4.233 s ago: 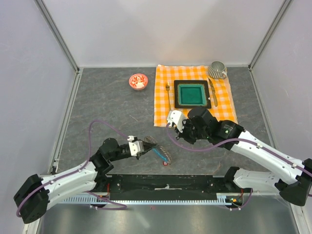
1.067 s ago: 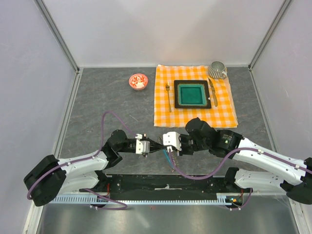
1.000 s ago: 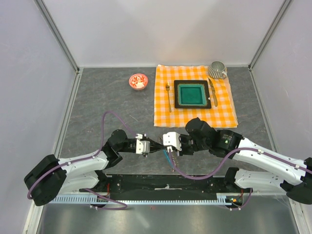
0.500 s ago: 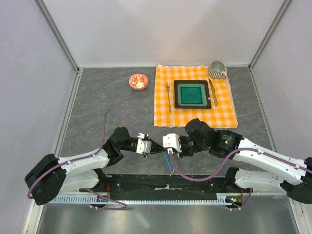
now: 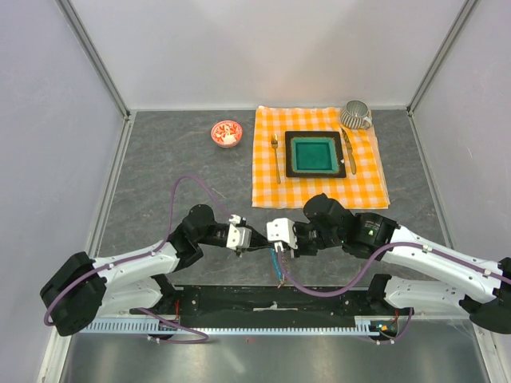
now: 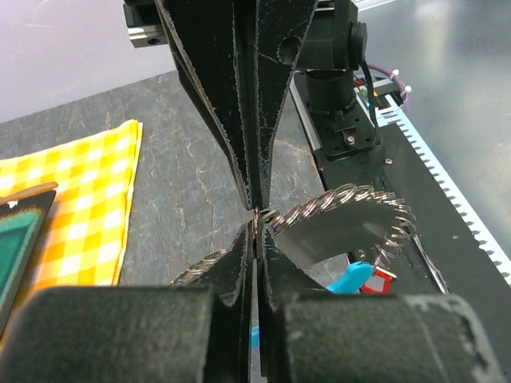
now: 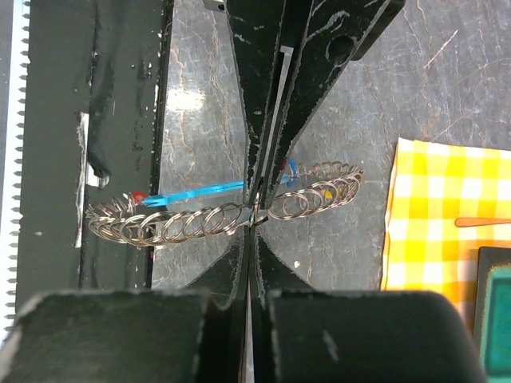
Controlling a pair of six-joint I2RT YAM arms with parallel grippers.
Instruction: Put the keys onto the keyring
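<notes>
The keyring (image 5: 277, 263), a chain of small grey wire rings with a curved cyan piece (image 6: 351, 279), hangs between my two grippers well above the dark table. My left gripper (image 5: 255, 245) and my right gripper (image 5: 284, 245) meet tip to tip, both shut, the left on a ring of it. In the left wrist view the keyring (image 6: 339, 199) arcs off to the right, with a red key tag (image 6: 382, 281) beside the cyan piece. The right wrist view shows the keyring (image 7: 188, 225) stretched across both sides, a red tag (image 7: 137, 196) at its left end and a yellow bit (image 7: 328, 192) among the right-hand rings.
An orange check cloth (image 5: 267, 183) lies behind the grippers, carrying a green plate (image 5: 313, 154), a fork (image 5: 275, 155), a knife (image 5: 348, 150) and a grey cup (image 5: 356, 116). A small red-and-white bowl (image 5: 226, 133) stands at back left. The black base rail (image 5: 271, 302) runs along the near edge.
Four seconds ago only the left gripper held the keyring; the right came over to it already shut. In the last second the left gripper edged right and slightly away.
</notes>
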